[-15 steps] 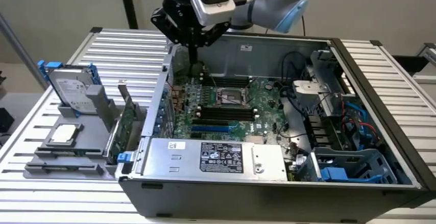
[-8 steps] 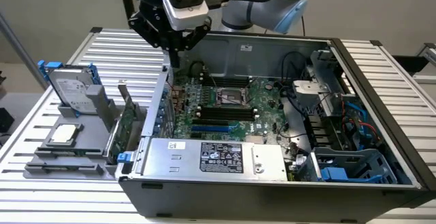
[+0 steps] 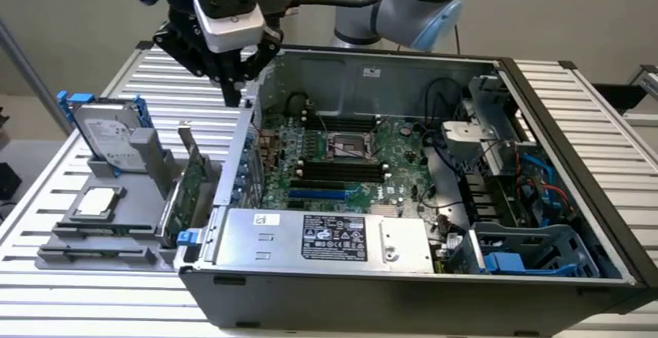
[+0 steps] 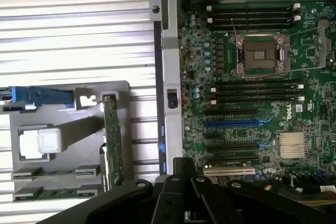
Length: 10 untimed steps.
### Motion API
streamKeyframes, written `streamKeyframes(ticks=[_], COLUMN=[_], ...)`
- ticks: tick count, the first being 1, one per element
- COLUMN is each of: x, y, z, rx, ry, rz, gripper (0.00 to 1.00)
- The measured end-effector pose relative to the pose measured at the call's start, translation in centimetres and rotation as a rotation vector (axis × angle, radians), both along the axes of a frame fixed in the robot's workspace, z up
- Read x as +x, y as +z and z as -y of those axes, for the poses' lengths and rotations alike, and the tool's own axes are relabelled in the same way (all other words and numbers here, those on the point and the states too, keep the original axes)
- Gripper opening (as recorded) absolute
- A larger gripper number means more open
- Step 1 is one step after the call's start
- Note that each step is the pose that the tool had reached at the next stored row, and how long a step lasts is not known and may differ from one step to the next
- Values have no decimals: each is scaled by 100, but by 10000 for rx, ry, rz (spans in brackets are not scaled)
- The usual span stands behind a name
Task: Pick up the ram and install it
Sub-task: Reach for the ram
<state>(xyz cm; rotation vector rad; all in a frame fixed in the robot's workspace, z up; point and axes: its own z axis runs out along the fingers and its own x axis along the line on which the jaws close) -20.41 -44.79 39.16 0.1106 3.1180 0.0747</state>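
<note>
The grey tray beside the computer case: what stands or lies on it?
A hard drive, a green expansion card, a silver processor chip and ram sticks. The tray hides the sticks' lower edges.

The ram [image 4: 52, 172] is parked on edge in a long slot of the gray holder [image 4: 68, 158], so you mostly just see a thin green strip running between two gray end clips. A second stick [image 4: 52, 192] sits parallel in the next slot over, right by the holder's outer edge. Both are seated straight, not tilted.
</note>
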Motion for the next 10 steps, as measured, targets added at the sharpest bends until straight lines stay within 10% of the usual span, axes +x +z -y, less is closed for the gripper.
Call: streamKeyframes(ticks=[10], x=[-456], y=[-21], z=[115], rx=[-6], ry=[0], rz=[1], gripper=[0])
